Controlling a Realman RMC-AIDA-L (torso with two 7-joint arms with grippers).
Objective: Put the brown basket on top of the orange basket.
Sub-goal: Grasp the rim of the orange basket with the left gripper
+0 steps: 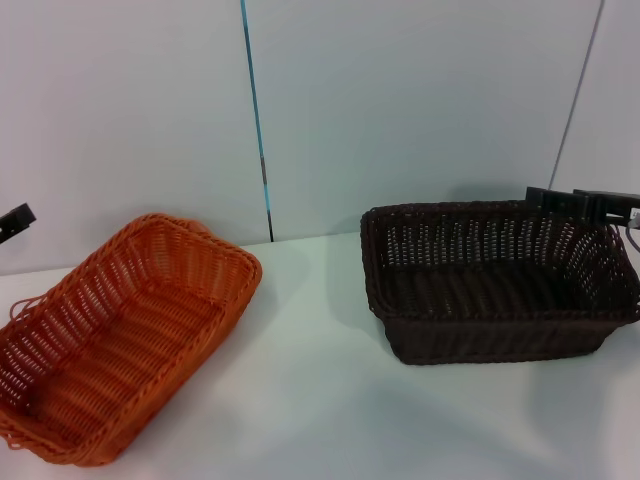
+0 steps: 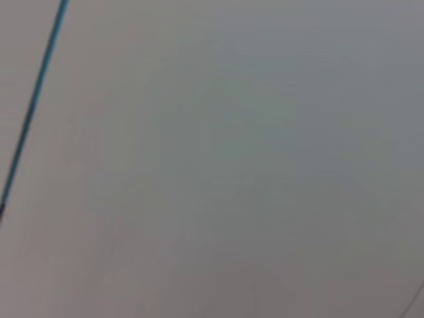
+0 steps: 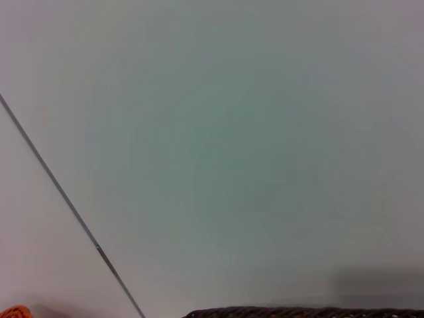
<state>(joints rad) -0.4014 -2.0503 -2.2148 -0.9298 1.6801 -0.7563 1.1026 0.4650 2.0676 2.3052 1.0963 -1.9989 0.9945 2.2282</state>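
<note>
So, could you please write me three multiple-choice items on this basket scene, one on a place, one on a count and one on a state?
1. Where is the right claw?
A. at the far right rim of the brown basket
B. inside the orange basket
C. between the two baskets

2. How many baskets stand on the white table?
A. one
B. two
C. three

3. How do the two baskets lie?
A. stacked
B. touching side by side
C. apart, both upright

Answers: 1 A, the head view shows the dark claw at that basket's far right corner. 2 B, one orange, one brown. 3 C, bare table separates them. The left claw sits at the left edge.
</note>
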